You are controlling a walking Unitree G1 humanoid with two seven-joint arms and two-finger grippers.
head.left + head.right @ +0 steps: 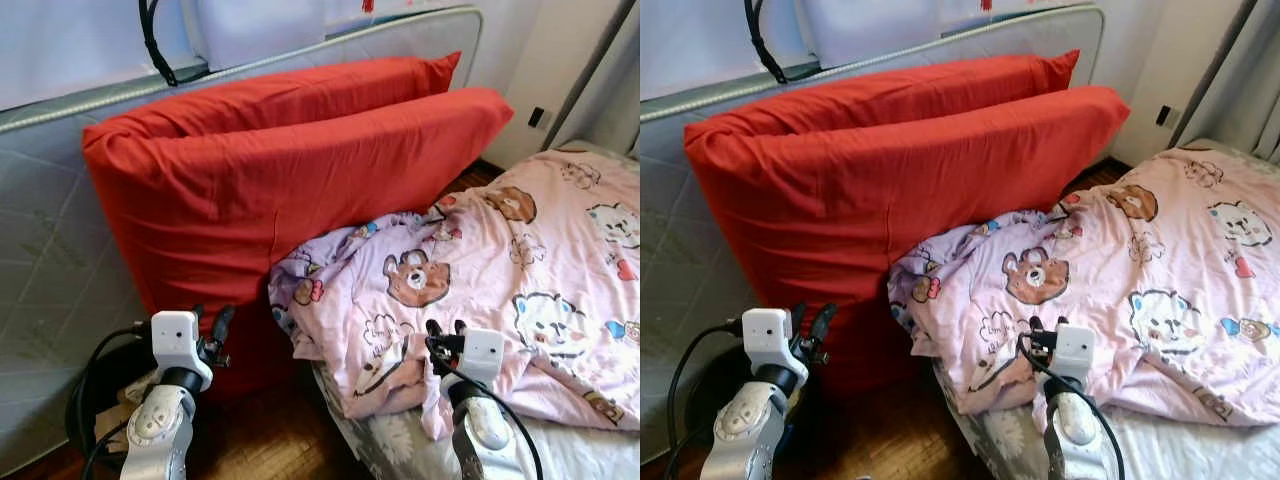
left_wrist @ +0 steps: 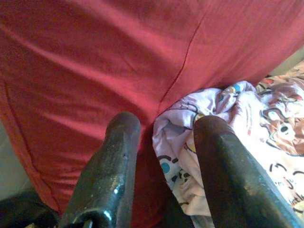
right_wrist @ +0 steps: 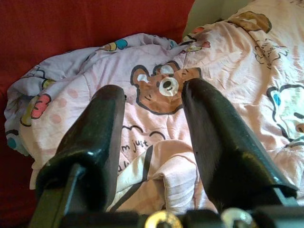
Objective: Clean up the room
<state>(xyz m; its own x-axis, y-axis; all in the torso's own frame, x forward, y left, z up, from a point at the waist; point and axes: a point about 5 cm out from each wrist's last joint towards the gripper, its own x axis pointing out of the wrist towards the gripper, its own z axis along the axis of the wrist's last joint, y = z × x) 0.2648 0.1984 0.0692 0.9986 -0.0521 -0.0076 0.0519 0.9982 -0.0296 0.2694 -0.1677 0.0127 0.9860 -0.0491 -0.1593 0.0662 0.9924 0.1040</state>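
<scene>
A: Status on the bed corner?

B: Pink blanket (image 1: 480,290) with bear prints lies rumpled over the bed (image 1: 590,450), one edge bunched up and hanging off the near corner. That bunched edge touches the red mattress (image 1: 270,180).

A: Red mattress is where?

B: Two red-covered slabs standing on edge, leaning back against a grey quilted mattress (image 1: 50,260) that stands upright by the wall. Lower end sits on the wood floor (image 1: 270,440).

A: Left gripper?

B: Left gripper (image 1: 212,335) is held low in front of the red cover, fingers spread apart, nothing between them. Wrist view looks along them at the red fabric, with the blanket's bunched edge just beside one finger (image 2: 223,171).

A: Right one?

B: Right gripper (image 1: 446,336) hovers just over the blanket's near edge. Fingers (image 3: 90,142) wide apart, empty. Wrist view has a brown bear print showing in the gap between them and a fold of the blanket underneath. Can't tell if it touches the cloth.

A: Anything else nearby?

B: Black bin with cardboard in it on the floor by the left arm. A black strap (image 1: 152,40) hangs over the top of the grey mattress.
</scene>
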